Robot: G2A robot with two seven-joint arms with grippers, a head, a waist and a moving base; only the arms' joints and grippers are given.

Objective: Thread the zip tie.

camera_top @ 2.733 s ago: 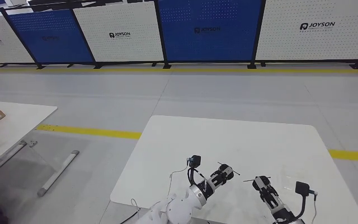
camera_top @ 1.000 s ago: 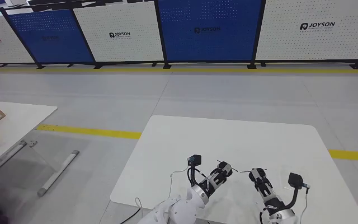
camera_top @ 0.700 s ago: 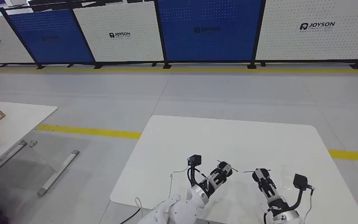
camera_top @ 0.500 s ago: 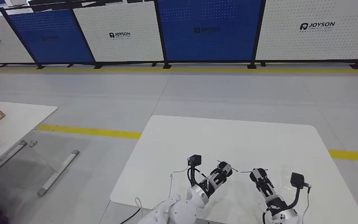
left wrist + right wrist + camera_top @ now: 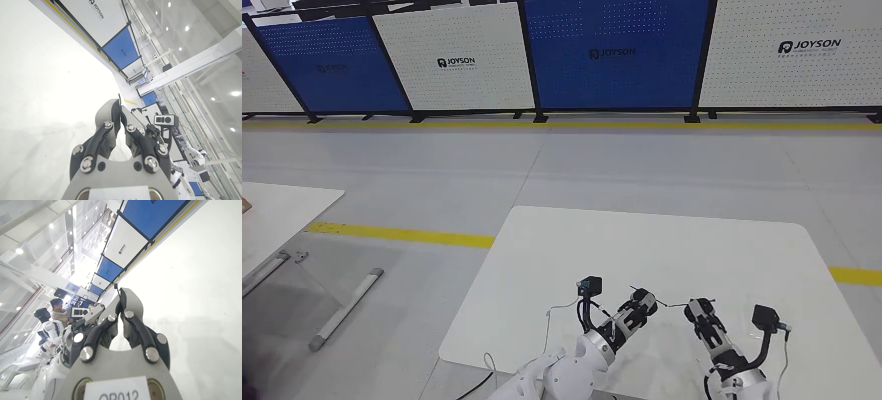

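Zip tie [image 5: 115, 286] is held above the worktop [image 5: 662, 250] near its robot-side edge. Its square head pokes from the right gripper [image 5: 120, 294] and its thin tail from the left gripper [image 5: 120, 106], both sets of jaws pressed together on it. The risk, as I judge it, is tail and head sitting slightly off line, so the tail buckles or misses. Top view shows the gap between the tips; wrist views show each pinch.

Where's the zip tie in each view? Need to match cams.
Top view: zip tie, a thin black line between the left tool and right tool.
Left wrist view: its black tip pokes out of the shut left tool.
Right wrist view: its head end pokes out of the shut right tool.
Shared landmark: the blue-and-white panel fence.
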